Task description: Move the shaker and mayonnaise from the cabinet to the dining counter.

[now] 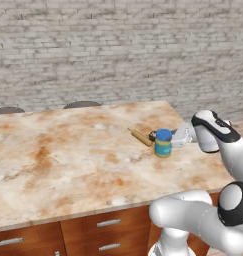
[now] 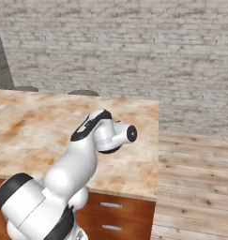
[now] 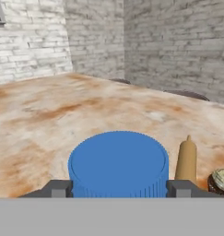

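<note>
The mayonnaise, a stout jar with a blue lid and a yellowish body, stands upright near the right end of the dining counter. My gripper reaches in level from the right. Its jaws sit on either side of the lid and press against it. In the hand view the blue lid of the mayonnaise sits between the two fingertips of the gripper. In the right base view my own arm hides the jar above the dining counter. The shaker and the cabinet are out of view.
A wooden rolling pin lies just left of the jar, with a small round dark-rimmed thing beside it. Two dark stool seats stand behind the counter. The counter's right edge drops to a wood floor. A brick wall stands behind.
</note>
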Motion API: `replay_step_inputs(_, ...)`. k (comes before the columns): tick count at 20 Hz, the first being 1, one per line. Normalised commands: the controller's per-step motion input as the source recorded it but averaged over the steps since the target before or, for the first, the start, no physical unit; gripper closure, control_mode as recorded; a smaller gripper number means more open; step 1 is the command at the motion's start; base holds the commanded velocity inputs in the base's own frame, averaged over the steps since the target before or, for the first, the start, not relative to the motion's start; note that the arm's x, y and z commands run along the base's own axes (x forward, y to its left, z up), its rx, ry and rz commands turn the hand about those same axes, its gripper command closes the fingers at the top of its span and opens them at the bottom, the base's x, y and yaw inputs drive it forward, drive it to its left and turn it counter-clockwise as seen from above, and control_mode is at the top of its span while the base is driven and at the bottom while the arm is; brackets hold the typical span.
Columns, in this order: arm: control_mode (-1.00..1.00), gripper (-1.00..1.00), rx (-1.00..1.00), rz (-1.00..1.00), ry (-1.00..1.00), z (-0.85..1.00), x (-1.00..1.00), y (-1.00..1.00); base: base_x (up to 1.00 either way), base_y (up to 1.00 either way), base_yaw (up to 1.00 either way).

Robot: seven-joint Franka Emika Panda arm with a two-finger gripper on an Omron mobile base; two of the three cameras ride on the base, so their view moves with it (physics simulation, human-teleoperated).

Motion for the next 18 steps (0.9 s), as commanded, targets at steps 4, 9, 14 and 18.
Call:
replay_step_inputs(4, -1.00, 1.00, -0.02, 0.00, 0.00, -0.44, 0.00, 0.04, 0.00, 0.00, 0.00)
replay_step_inputs(9, -1.00, 1.00, -0.02, 0.00, 0.00, -0.42, 0.00, 0.04, 0.00, 0.00, 0.00)
replay_step_inputs(14, -1.00, 1.00, -0.01, 0.00, 0.00, -0.45, 0.03, 0.03, 0.00, 0.00, 0.00)
replay_step_inputs(18, -1.00, 1.00, 0.00, 0.00, 0.00, -0.44, 0.05, 0.00, 0.00, 0.00, 0.00)
